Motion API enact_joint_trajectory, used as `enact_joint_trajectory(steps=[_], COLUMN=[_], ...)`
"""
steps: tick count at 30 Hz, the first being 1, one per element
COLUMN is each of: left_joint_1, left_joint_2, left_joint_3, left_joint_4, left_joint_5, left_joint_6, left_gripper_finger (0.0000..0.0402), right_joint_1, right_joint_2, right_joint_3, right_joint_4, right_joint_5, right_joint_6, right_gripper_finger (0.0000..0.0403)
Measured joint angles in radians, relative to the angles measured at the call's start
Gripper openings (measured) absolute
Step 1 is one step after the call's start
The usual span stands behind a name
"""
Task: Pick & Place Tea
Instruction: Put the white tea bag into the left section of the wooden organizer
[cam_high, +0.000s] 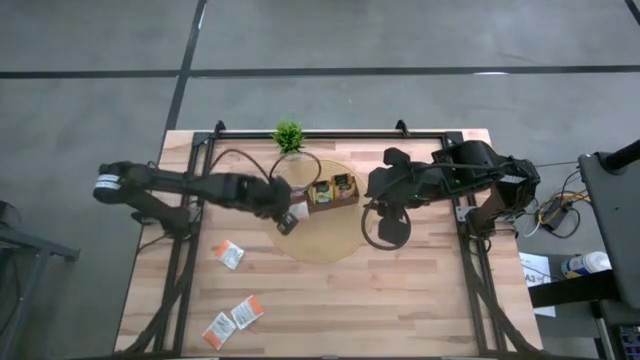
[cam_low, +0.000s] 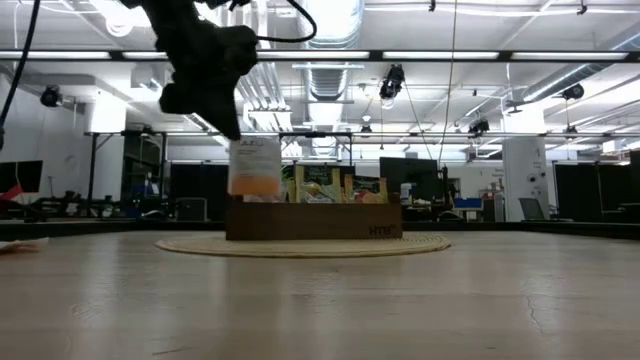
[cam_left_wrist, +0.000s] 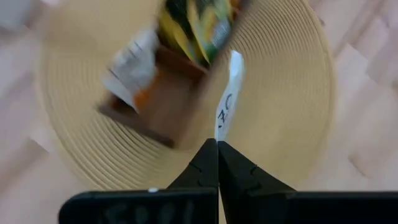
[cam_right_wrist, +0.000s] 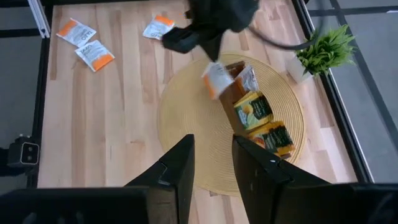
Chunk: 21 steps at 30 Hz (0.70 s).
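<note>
Tea sachet (cam_left_wrist: 227, 93) pinched edge-on, left gripper (cam_left_wrist: 217, 144) closed.

Left arm extended from table's left side toward centre, wrist pitched downward. Left gripper (cam_high: 288, 218) suspended above table surface, fingers (cam_left_wrist: 208, 165) pressed together, thin white-and-orange sachet (cam_left_wrist: 227, 96) pinched edge-on between tips. Right arm folded at table's right side, elbow bent, forearm directed inward. Right gripper (cam_right_wrist: 211, 163) raised, fingers parted, nothing between them.
</note>
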Motion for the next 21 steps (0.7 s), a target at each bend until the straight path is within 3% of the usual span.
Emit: enact_joint_trajectory(steps=[11,21], left_joint_1=[0.201,0.225], left_joint_2=[0.0,0.003], left_joint_3=[0.024,0.023], left_joint_4=[-0.006,0.04], left_joint_5=[0.003,0.053], left_joint_6=[0.215,0.261], left_gripper_finger=[0.0,0.0], right_joint_1=[0.0,0.0], right_joint_2=[0.0,0.0], right_joint_3=[0.0,0.0], right_joint_4=[-0.006,-0.006], right_joint_5=[0.0,0.0], right_joint_6=[0.0,-0.009], right_gripper_finger=[0.0087,0.0073])
